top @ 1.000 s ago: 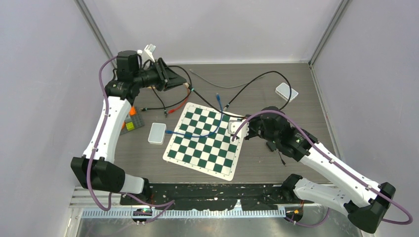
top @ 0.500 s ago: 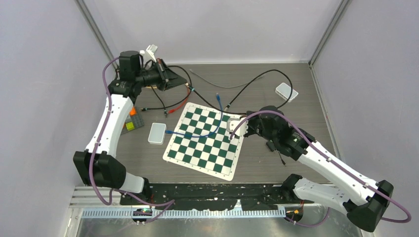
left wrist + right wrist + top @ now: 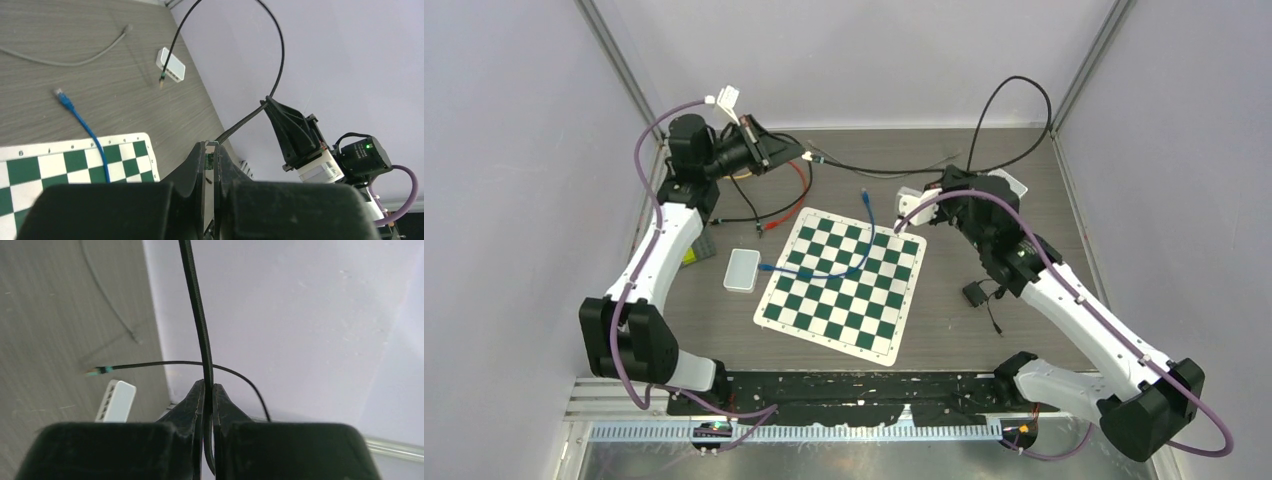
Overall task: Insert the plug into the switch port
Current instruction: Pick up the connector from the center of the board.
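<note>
**Top and wrist views.** The plug (image 3: 96,371) is seen as a small tip on the free end of a thin black cable (image 3: 197,315). It is marked by a teal band and an orange-tinted point. It is shown unplugged, close to the port side of the switch (image 3: 116,400), a small white rectangular box lying at the far right of the grey wood-grain table (image 3: 100,90). Whether the tip touches the box cannot be told. The right hand (image 3: 207,389) is closed on the black cable, which arches high above it before dropping to the plug. The left hand (image 3: 211,146) is closed on the same cable farther along, over the back of the table, a little left of the middle. A green-and-white chequered mat (image 3: 844,285) and a loose blue cable (image 3: 82,122) are seen between the arms.
</note>
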`<state>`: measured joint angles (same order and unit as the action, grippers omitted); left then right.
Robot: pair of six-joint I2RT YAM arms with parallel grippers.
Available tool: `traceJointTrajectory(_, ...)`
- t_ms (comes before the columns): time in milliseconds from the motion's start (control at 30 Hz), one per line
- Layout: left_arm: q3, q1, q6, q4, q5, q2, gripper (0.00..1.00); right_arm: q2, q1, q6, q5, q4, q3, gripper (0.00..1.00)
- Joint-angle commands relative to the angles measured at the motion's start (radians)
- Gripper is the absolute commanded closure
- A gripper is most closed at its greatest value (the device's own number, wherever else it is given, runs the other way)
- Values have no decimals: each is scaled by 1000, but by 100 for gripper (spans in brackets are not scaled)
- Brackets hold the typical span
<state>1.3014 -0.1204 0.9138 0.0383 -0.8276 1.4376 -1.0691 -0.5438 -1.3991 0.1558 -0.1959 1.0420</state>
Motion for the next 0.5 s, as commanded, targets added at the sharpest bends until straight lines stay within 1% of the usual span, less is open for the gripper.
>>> traceJointTrajectory(0,-142,-2,-50,129,24,-39,100,63,-25,107,32,52,-164,80)
traceJointTrajectory(33,-177,-3,-69,127,36,-49,100,74,-38,147,24,27,-174,74)
traceJointTrajectory(67,-211,-3,-88,119,48,-57,100,94,-42,230,-19,-50,-175,62)
traceJointTrajectory(100,-249,-3,-111,111,59,-66,100,102,-45,268,-49,-96,-165,51)
traceJointTrajectory(133,-272,-3,-125,108,70,-75,100,115,-46,349,-131,-180,-130,46)
traceJointTrajectory(167,-294,-2,-129,108,75,-81,100,119,-47,387,-173,-217,-101,39)
traceJointTrajectory(200,-313,-2,-130,119,76,-84,100,127,-47,462,-248,-262,-68,37)
traceJointTrajectory(233,-331,-3,-125,137,77,-87,100,129,-47,506,-282,-271,-52,35)
traceJointTrajectory(267,-349,-2,-116,153,78,-89,100,132,-46,588,-350,-264,-30,34)
traceJointTrajectory(300,-364,-3,-110,168,79,-91,100,132,-49,635,-382,-246,-26,34)
traceJointTrajectory(333,-381,-3,-105,180,84,-93,100,125,-50,747,-436,-178,-28,34)
traceJointTrajectory(367,-392,-2,-102,190,86,-94,100,119,-50,808,-482,-136,-34,35)
traceJointTrajectory(433,-408,-2,-96,199,79,-92,100,56,-55,1048,-535,30,-48,37)
traceJointTrajectory(467,-414,-2,-89,200,72,-90,100,32,-57,1093,-561,61,-49,39)
